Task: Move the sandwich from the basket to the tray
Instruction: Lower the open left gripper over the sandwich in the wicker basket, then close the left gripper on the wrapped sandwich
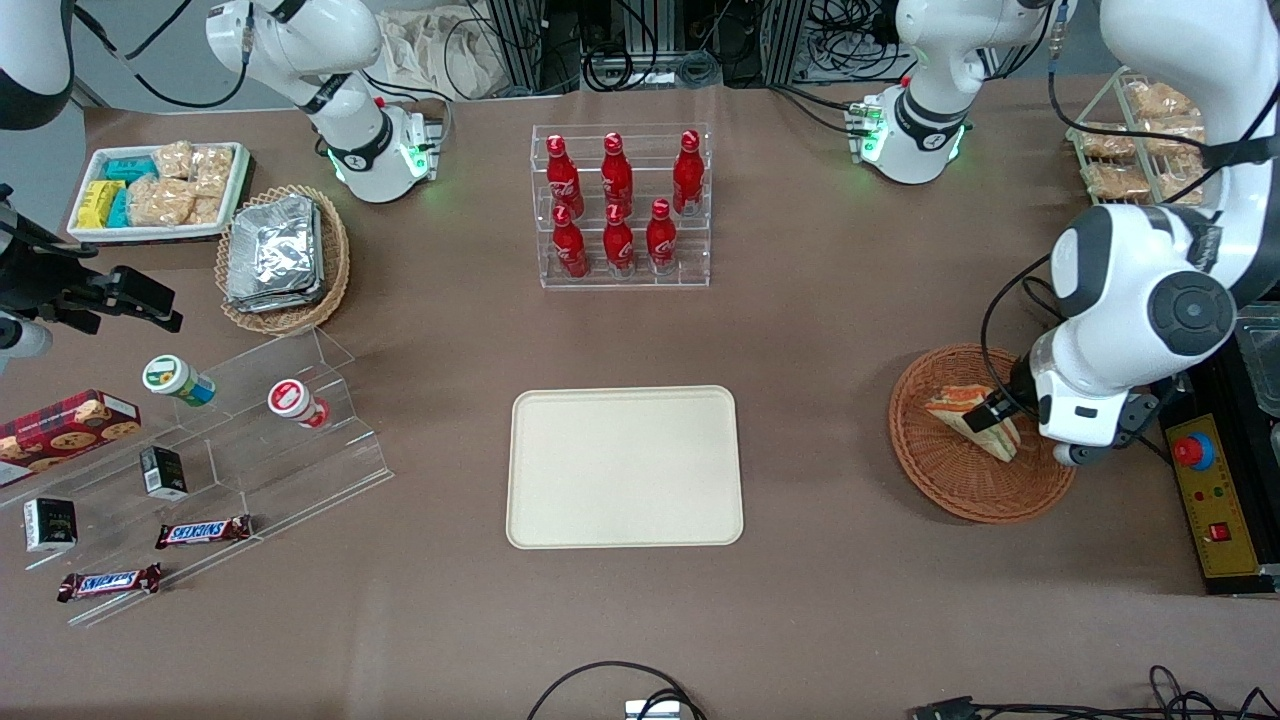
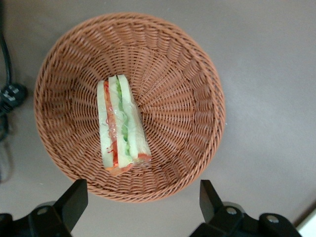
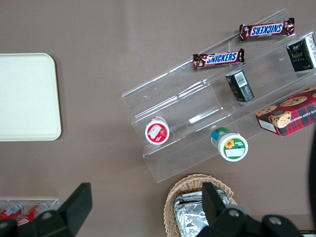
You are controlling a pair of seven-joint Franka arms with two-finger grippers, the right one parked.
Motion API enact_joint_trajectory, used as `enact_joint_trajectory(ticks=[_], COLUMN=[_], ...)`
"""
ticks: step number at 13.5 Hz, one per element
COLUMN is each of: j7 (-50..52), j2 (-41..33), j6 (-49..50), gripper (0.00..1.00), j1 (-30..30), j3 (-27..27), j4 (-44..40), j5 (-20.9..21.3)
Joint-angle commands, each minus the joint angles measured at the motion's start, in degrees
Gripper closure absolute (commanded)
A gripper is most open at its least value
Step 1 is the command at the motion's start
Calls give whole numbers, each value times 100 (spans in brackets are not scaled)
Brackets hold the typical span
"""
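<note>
Large flat cream rectangular plastic tray sits bare mid-table, well apart from the round orange-brown woven wicker basket toward the working arm's end. Small triangular sandwich wedge of pale bread with green, orange-red and white layers lies on its edge in the basket. Left arm's gripper hovers above it, fingers spread wide, holding nothing. Sandwich looks light, soft, squashable, possibly film-wrapped. Pinch gently across the bread faces, mid-wedge.
</note>
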State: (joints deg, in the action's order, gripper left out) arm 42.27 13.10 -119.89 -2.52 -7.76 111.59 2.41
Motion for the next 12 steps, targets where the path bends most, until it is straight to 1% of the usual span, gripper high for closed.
enact_joint_trajectory(ticks=[1,5,7,12], j7=[877,967,967,932], j2=[17,316,412,615], j6=[-368,-710,-807,-1676], gripper=[0,0,0,0], j1=[-12,-30,-12,-21], j3=[-24,-7,212,301], j4=[311,319,346,750], j5=[5,41,58,58])
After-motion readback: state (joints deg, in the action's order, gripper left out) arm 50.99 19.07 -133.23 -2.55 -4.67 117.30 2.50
